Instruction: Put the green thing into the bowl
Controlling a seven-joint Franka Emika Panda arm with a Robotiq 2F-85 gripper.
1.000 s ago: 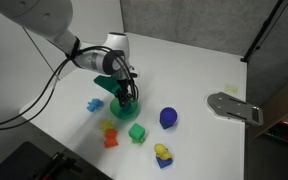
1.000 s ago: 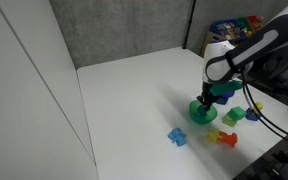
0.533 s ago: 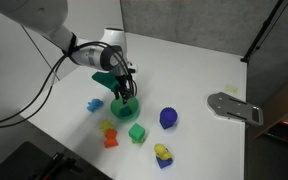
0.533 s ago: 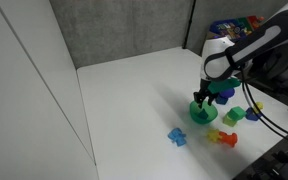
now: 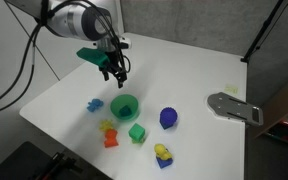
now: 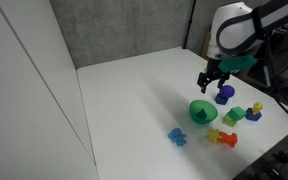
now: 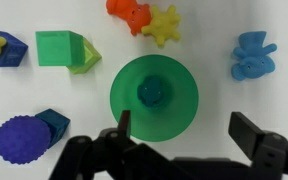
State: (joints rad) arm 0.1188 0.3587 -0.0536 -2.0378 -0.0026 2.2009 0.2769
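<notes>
The bright green bowl (image 7: pixel 127 112) lies under the wrist camera, and the small dark teal green thing (image 7: pixel 152 92) sits inside it at the centre. My gripper (image 7: pixel 187 132) is open and holds nothing; its left finger hangs over the bowl's near rim and its right finger over bare table. In both exterior views the gripper (image 5: pixel 115 72) (image 6: pixel 210 84) hangs well above the bowl (image 5: pixel 125 105) (image 6: pixel 203 110), slightly off to one side and clear of it.
Toys ring the bowl: a light-blue piece (image 7: pixel 252 55), an orange piece (image 7: pixel 129 12), a yellow piece (image 7: pixel 164 24), a green cube (image 7: pixel 59 48) and a purple spiky ball (image 7: pixel 22 140). A grey metal plate (image 5: pixel 234 107) lies at the table's edge.
The gripper has opened, let go of the green thing into the bowl, and risen well above the bowl.
</notes>
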